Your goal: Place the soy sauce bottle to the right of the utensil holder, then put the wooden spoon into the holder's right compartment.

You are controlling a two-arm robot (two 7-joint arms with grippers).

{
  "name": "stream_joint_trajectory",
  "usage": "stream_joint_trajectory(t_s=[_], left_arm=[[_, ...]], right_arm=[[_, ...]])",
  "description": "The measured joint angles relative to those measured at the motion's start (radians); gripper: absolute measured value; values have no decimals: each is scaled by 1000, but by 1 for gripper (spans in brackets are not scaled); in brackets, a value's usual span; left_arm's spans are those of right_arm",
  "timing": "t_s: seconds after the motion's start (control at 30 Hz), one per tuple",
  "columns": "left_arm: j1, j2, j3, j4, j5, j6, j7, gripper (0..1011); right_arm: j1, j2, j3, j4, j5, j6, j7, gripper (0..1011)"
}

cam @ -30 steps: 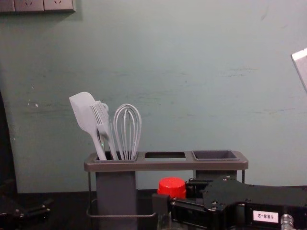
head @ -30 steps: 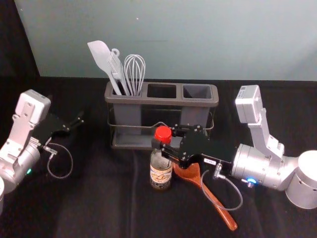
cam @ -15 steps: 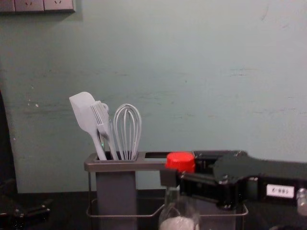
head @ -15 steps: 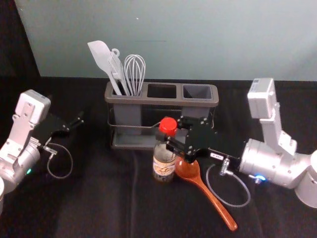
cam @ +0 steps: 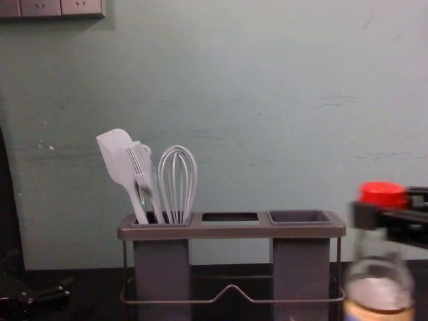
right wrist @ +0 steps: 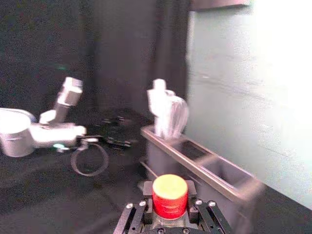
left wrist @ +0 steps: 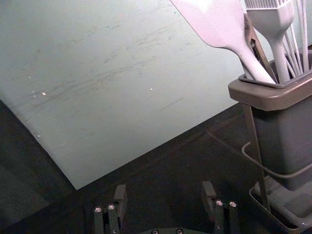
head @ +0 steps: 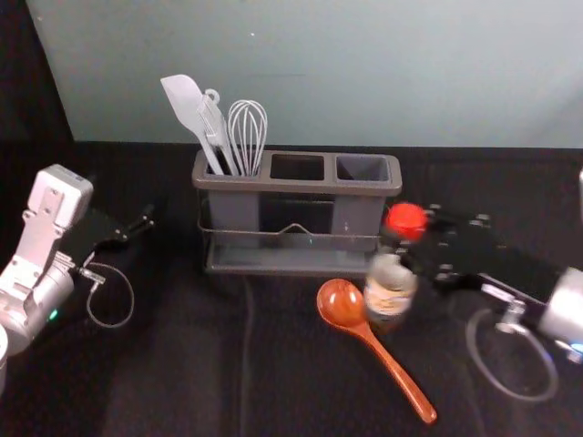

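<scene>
In the head view my right gripper (head: 410, 248) is closed around the neck of the soy sauce bottle (head: 389, 291), just under its red cap, in front of the utensil holder's right end. The right wrist view has the red cap (right wrist: 169, 195) between the fingers of the right gripper (right wrist: 169, 207). The utensil holder (head: 296, 186) stands at the back, its right compartment (head: 363, 167) empty. On the cloth lies the wooden spoon (head: 392, 366), bowl beside the bottle. My left gripper (head: 146, 221) is parked at the left; the left wrist view shows this gripper (left wrist: 165, 200) open.
A white spatula (head: 185, 105), a brush and a whisk (head: 248, 132) stand in the holder's left compartment. A wire rail (cam: 231, 294) runs along the holder's front. The wall (cam: 267, 100) rises behind it, and dark cloth (head: 510, 401) covers the table.
The right gripper has carried the bottle rightward, from in front of the holder's middle, past the spoon's bowl. The spoon, the holder and the left arm have stayed put.
</scene>
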Motion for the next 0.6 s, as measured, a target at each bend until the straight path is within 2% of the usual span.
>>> stream_joint_trajectory(t_s=[0.03, 0.1, 0.13, 0.3, 0.4, 0.6], left_arm=[[0, 0, 0, 0, 0, 0, 0, 1005], [0, 0, 0, 0, 0, 0, 0, 1005], [0, 0, 0, 0, 0, 0, 0, 1005], [0, 0, 0, 0, 0, 0, 0, 1005], [0, 0, 0, 0, 0, 0, 0, 1005], [0, 0, 0, 0, 0, 0, 0, 1005]], right_arm=[[-44, 16, 40, -10, 10, -11, -16, 382], [-83, 28, 73, -15, 17, -22, -33, 382], [-115, 37, 106, -16, 22, -32, -47, 382], [-151, 33, 160, 18, 24, -58, -69, 382], [-130, 17, 167, 61, 17, -68, -70, 382], [-45, -28, 145, 155, -20, -78, -63, 383]])
